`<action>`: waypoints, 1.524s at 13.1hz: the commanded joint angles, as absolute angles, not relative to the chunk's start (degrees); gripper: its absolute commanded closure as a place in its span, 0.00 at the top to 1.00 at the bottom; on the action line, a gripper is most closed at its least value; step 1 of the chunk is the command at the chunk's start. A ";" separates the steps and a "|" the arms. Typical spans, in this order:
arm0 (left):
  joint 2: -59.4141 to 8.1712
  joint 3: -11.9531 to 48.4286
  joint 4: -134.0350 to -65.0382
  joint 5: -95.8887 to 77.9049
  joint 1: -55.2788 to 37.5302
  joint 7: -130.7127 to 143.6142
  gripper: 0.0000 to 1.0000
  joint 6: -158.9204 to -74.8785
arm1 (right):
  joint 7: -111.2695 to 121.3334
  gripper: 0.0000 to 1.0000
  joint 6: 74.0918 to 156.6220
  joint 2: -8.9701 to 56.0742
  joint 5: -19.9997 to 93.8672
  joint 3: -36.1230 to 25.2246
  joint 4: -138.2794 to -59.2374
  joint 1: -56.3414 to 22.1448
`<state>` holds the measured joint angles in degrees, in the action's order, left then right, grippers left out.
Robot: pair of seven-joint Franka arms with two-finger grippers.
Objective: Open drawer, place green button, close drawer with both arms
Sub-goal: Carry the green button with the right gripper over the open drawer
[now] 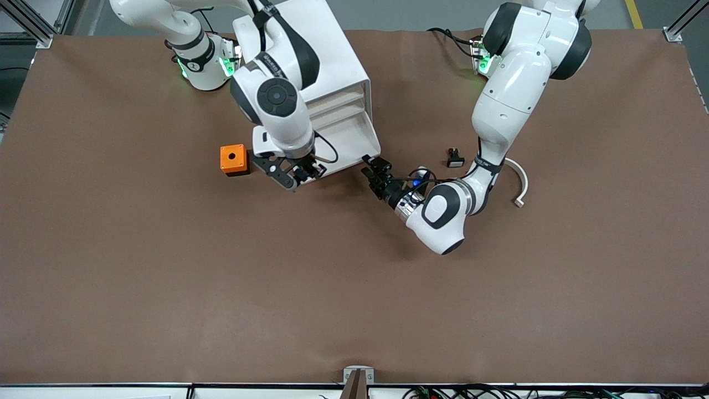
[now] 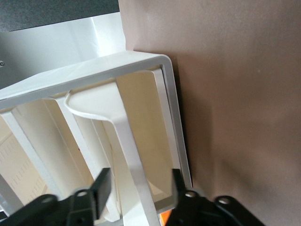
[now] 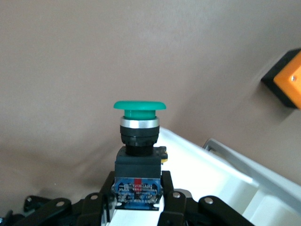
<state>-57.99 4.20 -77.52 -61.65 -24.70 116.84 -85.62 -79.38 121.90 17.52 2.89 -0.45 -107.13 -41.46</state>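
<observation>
The white drawer cabinet (image 1: 332, 72) stands toward the arms' bases, and its lowest drawer (image 1: 354, 141) looks pulled out. My right gripper (image 1: 302, 173) is shut on the button (image 3: 138, 141), gripping its dark black-blue body with the green cap pointing away from the wrist. It holds the button over the drawer's white rim (image 3: 221, 165), next to the orange box. In the front view the button is hidden by the gripper. My left gripper (image 1: 372, 166) is open at the drawer's front. In the left wrist view its fingers (image 2: 102, 181) straddle the white handle strip (image 2: 127, 141).
An orange box with a hole (image 1: 234, 159) sits beside the cabinet toward the right arm's end and shows in the right wrist view (image 3: 287, 84). A black switch with a white face (image 1: 455, 158) and a white curved piece (image 1: 519, 185) lie under the left arm.
</observation>
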 commanded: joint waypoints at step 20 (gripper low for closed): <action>-48.25 -2.20 -68.56 -33.60 -31.55 62.50 1.00 -105.72 | -96.59 0.00 133.59 21.44 3.25 -0.88 -110.75 -55.89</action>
<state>-50.09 -1.17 -67.48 -37.52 -29.66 64.93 -103.22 -94.71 134.05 19.41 2.91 -0.48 -112.64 -54.43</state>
